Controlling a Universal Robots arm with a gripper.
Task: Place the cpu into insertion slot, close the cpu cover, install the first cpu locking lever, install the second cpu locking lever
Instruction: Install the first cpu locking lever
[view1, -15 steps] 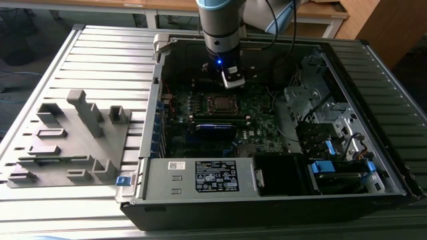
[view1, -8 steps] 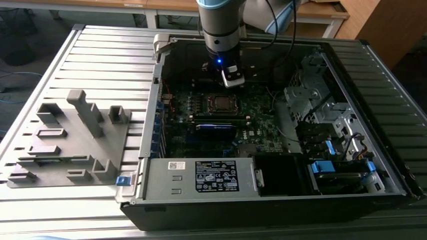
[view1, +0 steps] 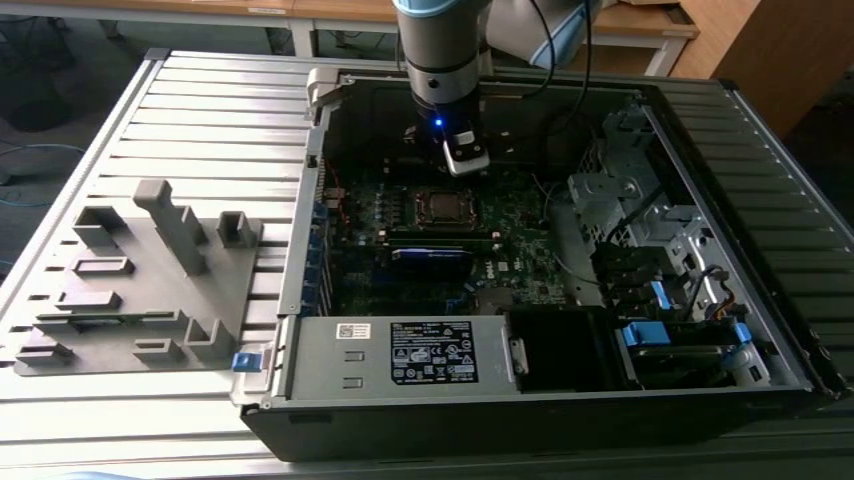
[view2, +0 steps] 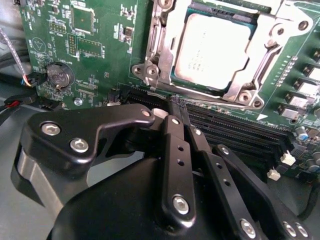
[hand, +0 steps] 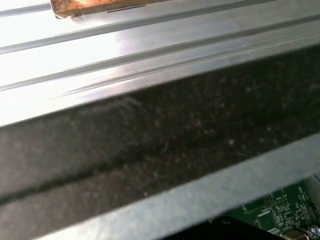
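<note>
The cpu (view2: 212, 47) lies in the insertion slot (view1: 441, 206), its dull silver face showing through the window of the cpu cover (view2: 272, 55). The cover's metal frame lies down flat around the chip. In the second wrist view my gripper (view2: 178, 106) hovers just beside the socket, over the long black memory slots, its black fingers (view2: 172, 150) drawn together with nothing between them. In the exterior view the gripper (view1: 463, 158) hangs above the board, just behind the socket. How the locking levers stand I cannot tell.
The open computer case (view1: 561, 100) lies on a slatted metal table (view1: 200, 120). A grey fixture (view1: 134, 290) stands at the exterior view's left. A power supply (view1: 414, 350) and drive cages (view1: 641, 230) crowd the board. Memory slots (view2: 240, 132) and a coin battery (view2: 57, 76) lie near the fingers.
</note>
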